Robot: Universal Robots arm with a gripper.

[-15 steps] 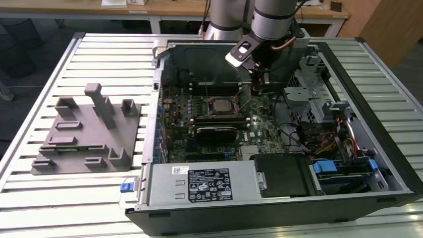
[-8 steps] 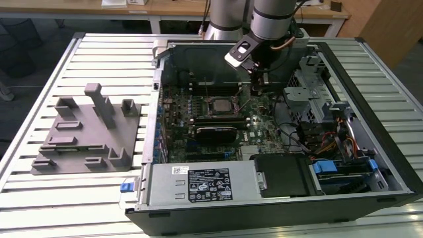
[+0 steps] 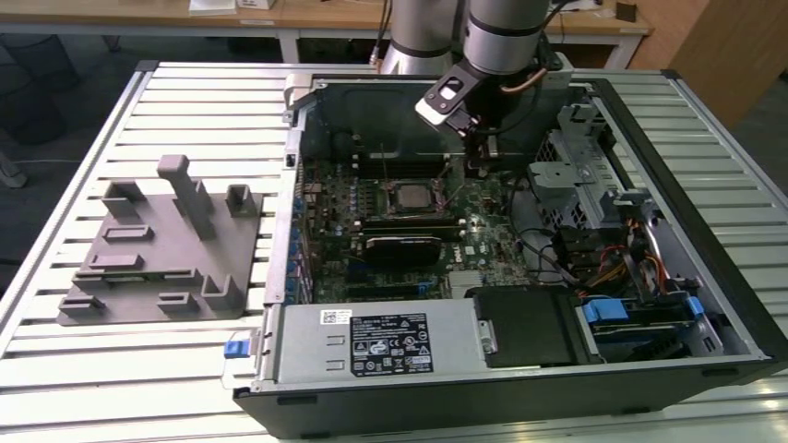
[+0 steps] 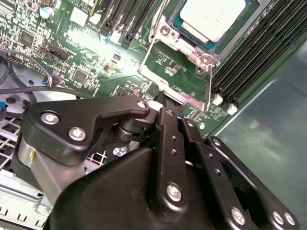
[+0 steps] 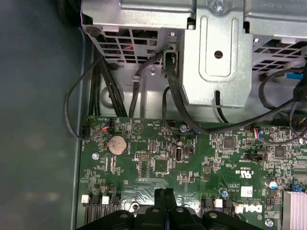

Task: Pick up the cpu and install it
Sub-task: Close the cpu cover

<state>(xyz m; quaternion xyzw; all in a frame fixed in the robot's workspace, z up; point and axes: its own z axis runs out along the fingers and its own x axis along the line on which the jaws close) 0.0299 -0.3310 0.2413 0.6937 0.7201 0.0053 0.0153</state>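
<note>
The cpu shows its pale silver top and lies flat inside the metal socket frame on the motherboard. In the exterior view the cpu sits mid-board inside the open computer case. My gripper hangs over the board a little to the exterior view's right of the socket and apart from it. Its black fingers are pressed together with nothing between them. In the second wrist view the gripper ends just short of the socket's metal rim.
A grey moulded holder block lies on the slatted table at the exterior view's left. Drive cages and black cables crowd the case wall beyond the board. Memory slots run beside the socket. A power supply fills the case's near end.
</note>
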